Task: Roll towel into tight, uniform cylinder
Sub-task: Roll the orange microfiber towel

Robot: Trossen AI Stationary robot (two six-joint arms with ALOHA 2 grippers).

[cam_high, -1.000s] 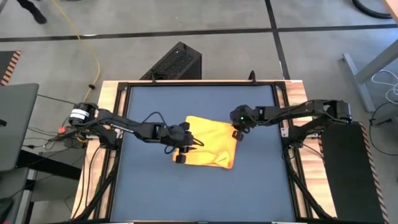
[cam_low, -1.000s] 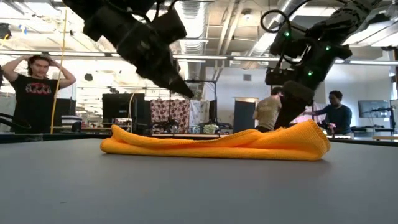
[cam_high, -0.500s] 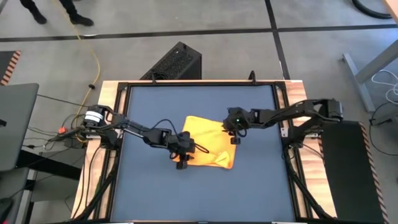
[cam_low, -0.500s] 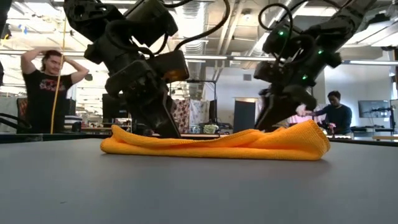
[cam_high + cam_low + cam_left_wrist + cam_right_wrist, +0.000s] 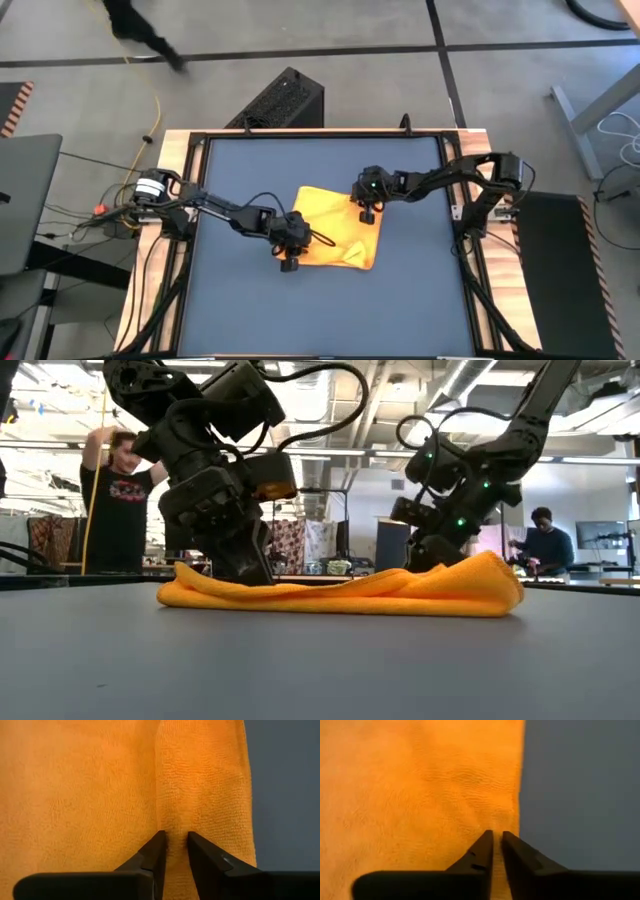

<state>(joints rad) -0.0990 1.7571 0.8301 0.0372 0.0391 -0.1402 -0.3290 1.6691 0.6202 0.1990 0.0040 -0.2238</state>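
- 1 towel [image 5: 336,229], bright yellow, lies flat and folded on the dark desk [image 5: 240,320], roughly mid-desk, nearer the right edge than the left. No roll formed yet; in the low view it is a low, layered slab w/ a thicker fold at one end [image 5: 350,586].
- 2 arms, 2 claws, both down on the towel.
- Left claw [image 5: 290,255] sits at the towel's corner toward the desk's front-left. Wrist view: fingers [image 5: 156,851] close together w/ a narrow ridge of cloth pinched between the tips, along a folded band beside the towel's edge. So clamped on the towel.
- Right claw [image 5: 366,208] sits at the towel's back-right corner, toward the desk's back edge. Wrist view: fingertips [image 5: 483,849] almost touching, pressed into the cloth right at its edge w/ bare desk just beside; a small pucker of fabric meets the tips. Nipped on the towel edge.
- Low view: left claw [image 5: 243,565] presses onto the thin end, right claw [image 5: 425,555] behind the thicker end.
- Background: 2 people visible across the room in the low view, 1 standing w/ arm raised [image 5: 118,495], 1 farther off [image 5: 545,542].
- 1 black box [image 5: 282,100] on the floor behind the desk's back edge.
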